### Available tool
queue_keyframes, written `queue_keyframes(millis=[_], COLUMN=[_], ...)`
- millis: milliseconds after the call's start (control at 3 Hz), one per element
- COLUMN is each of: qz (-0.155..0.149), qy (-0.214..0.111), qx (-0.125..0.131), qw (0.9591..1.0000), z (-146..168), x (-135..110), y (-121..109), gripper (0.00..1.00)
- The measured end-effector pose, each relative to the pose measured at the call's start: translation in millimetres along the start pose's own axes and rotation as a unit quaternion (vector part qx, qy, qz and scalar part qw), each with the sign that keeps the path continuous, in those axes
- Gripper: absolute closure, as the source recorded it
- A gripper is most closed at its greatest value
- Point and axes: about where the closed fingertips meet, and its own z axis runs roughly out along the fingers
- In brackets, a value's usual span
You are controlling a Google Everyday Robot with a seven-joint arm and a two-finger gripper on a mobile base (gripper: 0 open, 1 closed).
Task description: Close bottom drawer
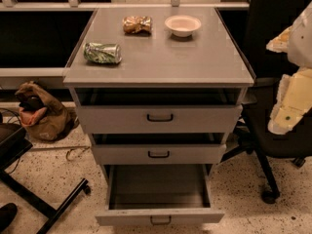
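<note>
The bottom drawer (160, 216) of a grey metal cabinet is pulled far out toward me. Its slim front panel carries a small dark loop handle (160, 221), and its plain grey tray (158, 186) is empty. The medium-fronted drawer (158, 154) and the tall-fronted drawer (159, 119) above it each stand slightly open. My gripper (285, 118) is at the right edge on a cream-coloured arm. It is higher than the cabinet top and well to the right of the cabinet, touching nothing.
On the cabinet top (161, 65) lie a crushed green can (102, 52), a golden-brown snack bag (137, 24) and a white bowl (183, 25). A black office chair (273, 145) stands right of the cabinet. Another chair base (44, 199) and a brown bag (41, 113) are on the left.
</note>
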Motion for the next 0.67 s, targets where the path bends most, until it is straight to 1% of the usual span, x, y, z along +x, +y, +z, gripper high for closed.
queue_keyframes(millis=[333,667], qz=[0.0,0.01], qy=[0.0,-0.009], qx=[0.0,-0.014], qw=[1.0,0.9998], z=[0,32], x=[0,-1], y=[0,8], gripper=[0.0,0.0])
